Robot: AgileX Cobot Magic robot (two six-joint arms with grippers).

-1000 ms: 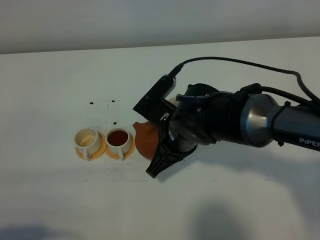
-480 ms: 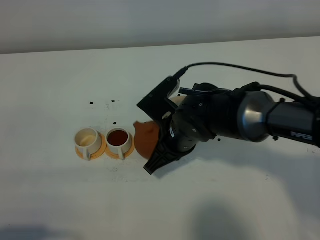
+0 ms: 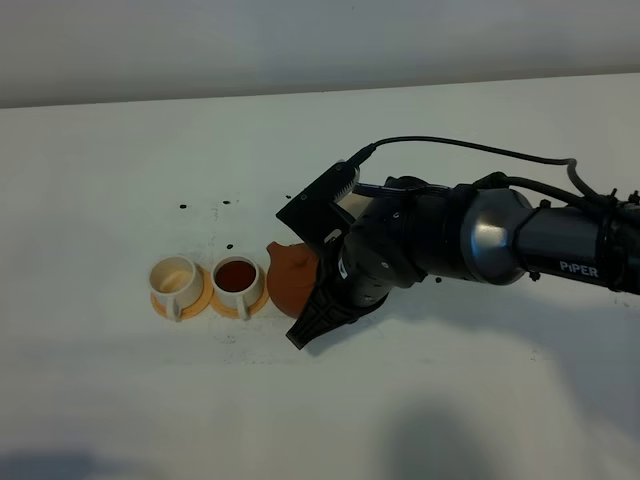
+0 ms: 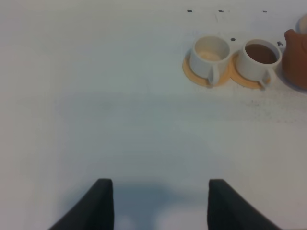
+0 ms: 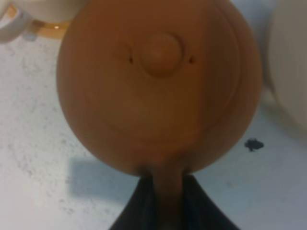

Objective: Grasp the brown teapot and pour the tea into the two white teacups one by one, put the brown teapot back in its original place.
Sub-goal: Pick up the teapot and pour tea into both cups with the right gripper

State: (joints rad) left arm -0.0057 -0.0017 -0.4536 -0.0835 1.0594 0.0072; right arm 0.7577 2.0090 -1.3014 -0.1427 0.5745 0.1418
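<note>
Writing: "PiPER" in white letters is read on the dark forearm (image 3: 580,268) of the right arm. No other label is legible.

Containers:
- Two white teacups are set side by side on the white table (image 3: 100,400), each on a small orange saucer, the saucers touching or nearly so.
- The left teacup (image 3: 175,279) (image 4: 209,53) shows a pale, cream interior; no liquid is made out in it. Its saucer (image 3: 157,306) (image 4: 189,74) shows around its base.
- The right teacup (image 3: 238,279) (image 4: 259,59) is filled with dark reddish-brown tea. Its saucer (image 3: 222,307) (image 4: 238,79) shows around its base.
- The brown teapot (image 3: 291,280) (image 5: 160,91) (image 4: 297,57) is found just beside the filled cup, spout turned toward it, lid with knob in place. Contents are hidden. Whether its base touches the table cannot be told.

Grippers:
- The right gripper (image 3: 312,322) (image 5: 164,194) is clamped tight on the teapot's handle, one black finger on each side.
- The left gripper (image 4: 160,208) is held over bare table, well apart from the cups, its two fingers spread wide with nothing between them.

Small black specks (image 3: 183,207) are scattered on the table behind the cups. A pale rounded shape (image 5: 290,67) is seen beside the teapot in the right wrist view; it cannot be identified.
</note>
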